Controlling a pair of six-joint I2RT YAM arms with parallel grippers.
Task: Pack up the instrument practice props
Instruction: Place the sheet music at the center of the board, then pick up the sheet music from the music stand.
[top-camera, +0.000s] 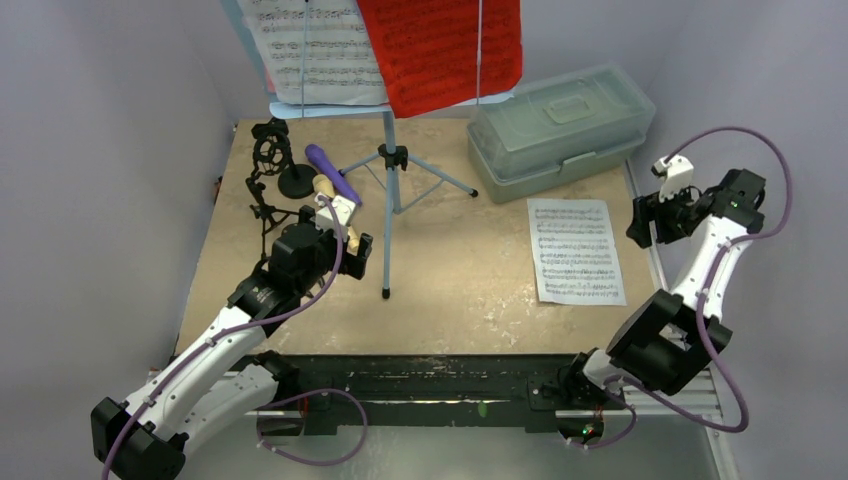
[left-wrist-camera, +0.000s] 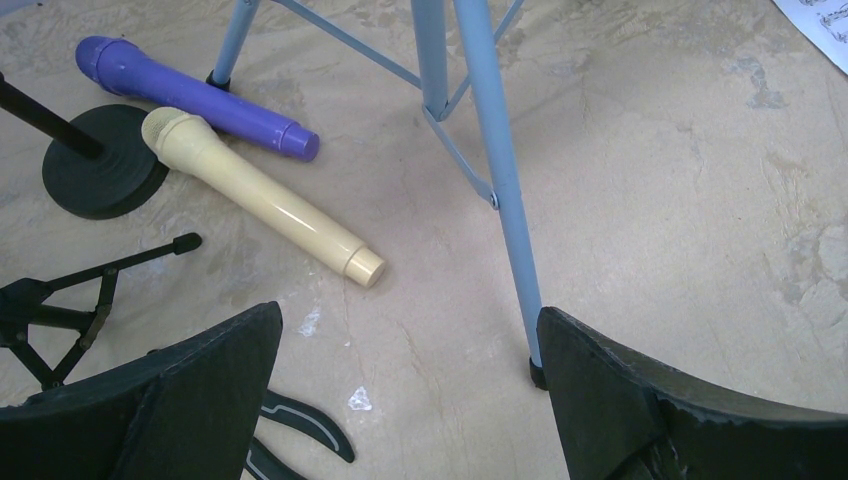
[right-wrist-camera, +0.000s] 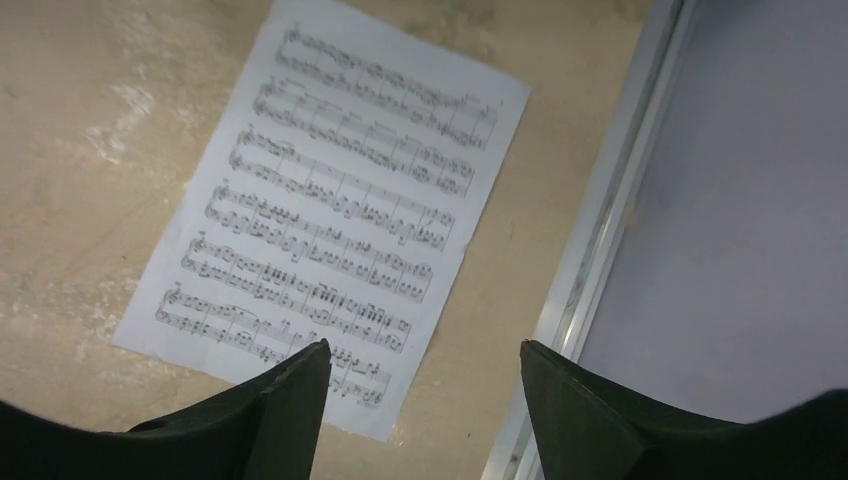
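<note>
A purple microphone (left-wrist-camera: 190, 95) and a tan microphone (left-wrist-camera: 260, 195) lie side by side on the table by a black round-base holder (left-wrist-camera: 100, 160). A black tripod holder with a ring (top-camera: 268, 150) stands at the left. The pale-blue music rack (top-camera: 392, 160) stands mid-table, carrying a white page (top-camera: 310, 50) and a red page (top-camera: 440, 50). My left gripper (left-wrist-camera: 410, 310) is open and empty, hovering just short of the tan microphone, with a rack leg (left-wrist-camera: 500, 190) by its right finger. My right gripper (right-wrist-camera: 425, 345) is open and empty, above the near right corner of a white sheet-music page (right-wrist-camera: 330, 210) lying flat.
A translucent grey-green lidded box (top-camera: 560, 120) sits at the back right. A metal rail (right-wrist-camera: 590, 260) and the grey wall run along the table's right edge beside my right gripper. Black curved handles (left-wrist-camera: 300, 420) lie under my left gripper.
</note>
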